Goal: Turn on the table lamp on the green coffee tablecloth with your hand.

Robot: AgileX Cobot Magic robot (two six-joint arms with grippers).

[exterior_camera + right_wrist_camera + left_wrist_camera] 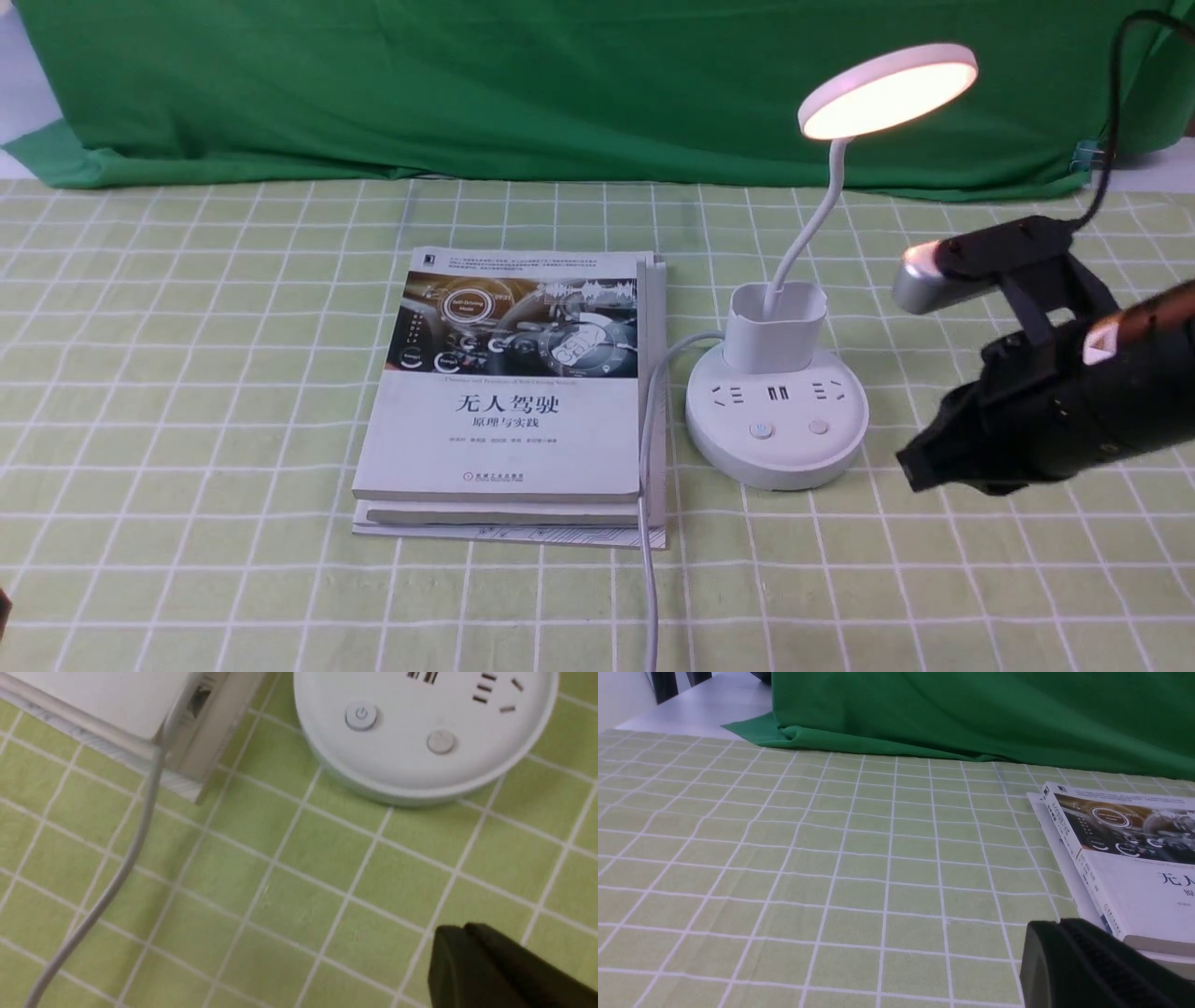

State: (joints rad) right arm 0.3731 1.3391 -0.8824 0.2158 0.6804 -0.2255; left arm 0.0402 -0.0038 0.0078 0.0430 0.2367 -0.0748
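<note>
While one lamp point(780, 411) glows, apparently two books point(504, 373) lie stacked

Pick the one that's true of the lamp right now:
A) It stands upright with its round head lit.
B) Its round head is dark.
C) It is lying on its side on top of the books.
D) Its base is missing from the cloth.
A: the lamp stands on its base on the checked cloth, and its disc head glows a warm white.
</note>
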